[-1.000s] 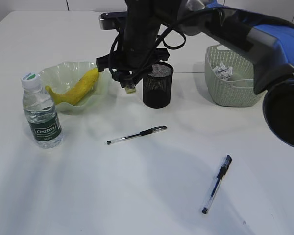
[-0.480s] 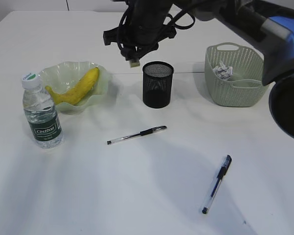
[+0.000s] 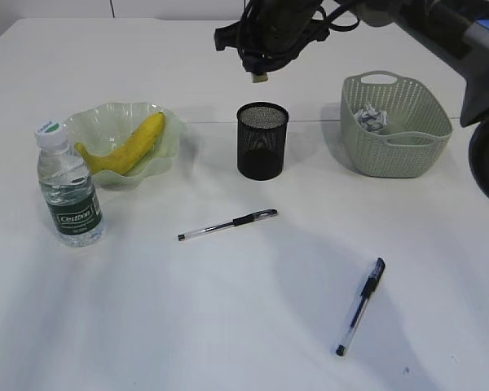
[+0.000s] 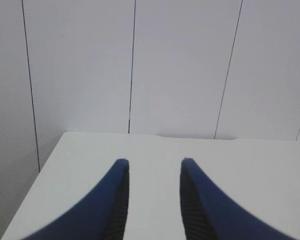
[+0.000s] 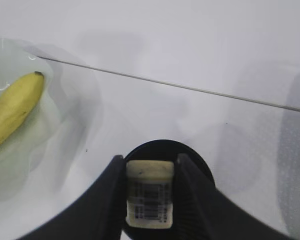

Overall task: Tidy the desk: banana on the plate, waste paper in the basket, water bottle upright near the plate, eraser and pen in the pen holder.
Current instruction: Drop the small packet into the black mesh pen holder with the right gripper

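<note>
The right gripper pinches the eraser high above the pen holder, so a release from this height or slightly off-centre could bounce it off the rim, while the left gripper stands spread and empty

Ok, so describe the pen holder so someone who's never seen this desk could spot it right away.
Start at the white desk and look to its far middle, between the plate with the banana on the left and the grey basket on the right. The pen holder stands there upright: a round cup of black mesh, the only dark container on the desk.
</note>
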